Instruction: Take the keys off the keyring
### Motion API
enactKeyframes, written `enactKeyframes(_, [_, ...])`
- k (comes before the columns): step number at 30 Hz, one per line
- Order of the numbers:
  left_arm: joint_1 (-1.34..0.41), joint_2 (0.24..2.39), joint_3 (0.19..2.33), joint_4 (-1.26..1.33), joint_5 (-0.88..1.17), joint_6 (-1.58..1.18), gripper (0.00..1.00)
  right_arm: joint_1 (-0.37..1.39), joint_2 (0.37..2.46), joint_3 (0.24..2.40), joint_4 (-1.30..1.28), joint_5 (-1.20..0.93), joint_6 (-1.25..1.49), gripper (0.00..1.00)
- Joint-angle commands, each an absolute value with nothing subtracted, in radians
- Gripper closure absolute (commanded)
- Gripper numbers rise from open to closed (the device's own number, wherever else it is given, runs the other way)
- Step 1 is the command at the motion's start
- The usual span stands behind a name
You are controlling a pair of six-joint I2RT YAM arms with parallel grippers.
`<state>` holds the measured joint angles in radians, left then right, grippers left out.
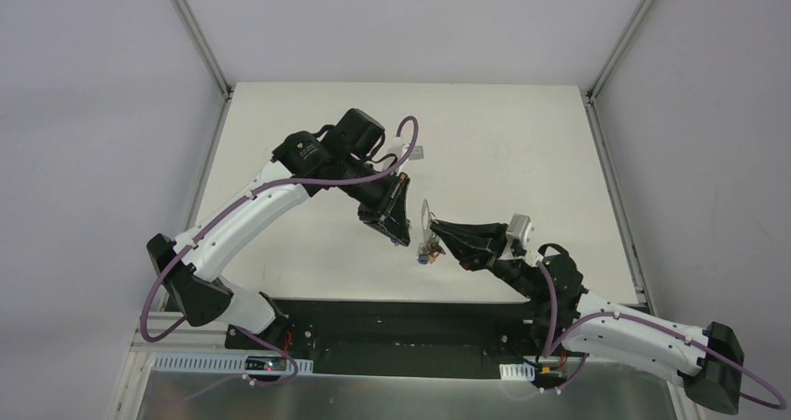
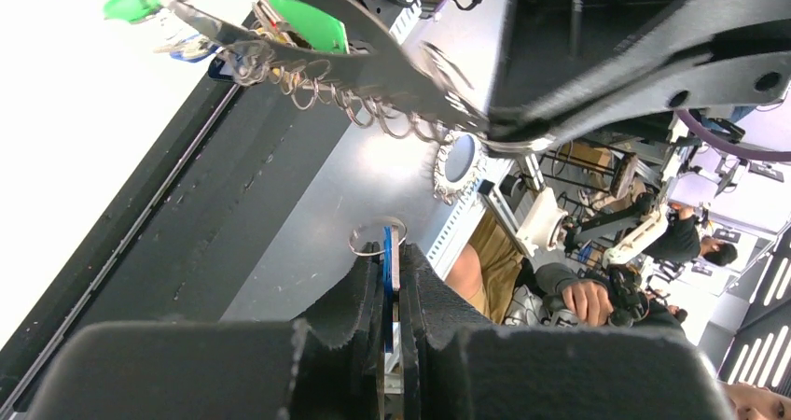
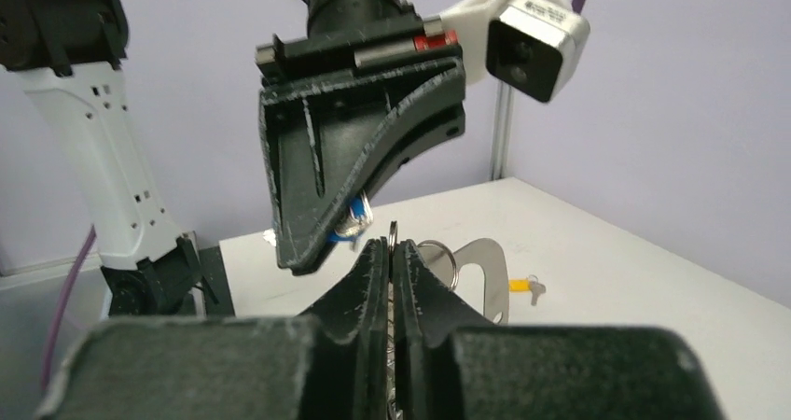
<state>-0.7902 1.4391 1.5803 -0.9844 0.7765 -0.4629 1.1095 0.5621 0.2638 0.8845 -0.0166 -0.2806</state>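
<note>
My left gripper (image 2: 390, 263) is shut on a blue-tagged key (image 2: 386, 269) whose small split ring (image 2: 366, 245) sticks out past the fingertips. In the top view it (image 1: 399, 231) hangs just left of the right gripper (image 1: 438, 234). My right gripper (image 3: 392, 252) is shut on the grey metal keyring (image 3: 492, 269), held above the table. The keyring (image 1: 426, 213) stands up from its jaws, and coloured keys (image 1: 427, 254) dangle below. Green-tagged keys (image 2: 308, 23) and a chain of small rings (image 2: 354, 107) hang from it in the left wrist view. A yellow-tagged key (image 3: 519, 287) lies loose on the table.
The white table (image 1: 522, 159) has metal frame rails along its left and right edges and grey walls around it. A black base plate (image 1: 410, 322) lies at the near edge between the arm bases. The left arm's purple cable (image 1: 403, 140) loops above the grippers.
</note>
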Motion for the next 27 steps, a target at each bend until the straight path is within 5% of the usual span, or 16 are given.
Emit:
enactKeyframes(1, [-0.785, 1.398, 1.625, -0.977, 0.777, -0.464, 1.0, 1.106, 0.54, 0.279, 0.893, 0.028, -0.234, 1.0])
enactKeyframes(8, [-0.759, 1.412, 1.619, -0.977, 0.703, -0.433, 1.0, 1.097, 0.488, 0.286, 0.775, 0.11, -0.242, 1.0])
enactKeyframes(16, [-0.622, 1.492, 1.633, -0.957, 0.368, -0.343, 1.0, 1.087, 0.447, 0.342, 0.56, 0.375, -0.253, 1.0])
enactKeyframes(22, [-0.534, 1.587, 1.562, -0.792, 0.26, -0.338, 1.0, 0.94, 0.645, 0.599, 0.193, 0.495, -0.279, 1.0])
enactKeyframes(27, [-0.469, 1.647, 1.486, -0.63, 0.234, -0.387, 1.0, 0.687, 0.858, 0.829, 0.032, 0.341, -0.275, 1.0])
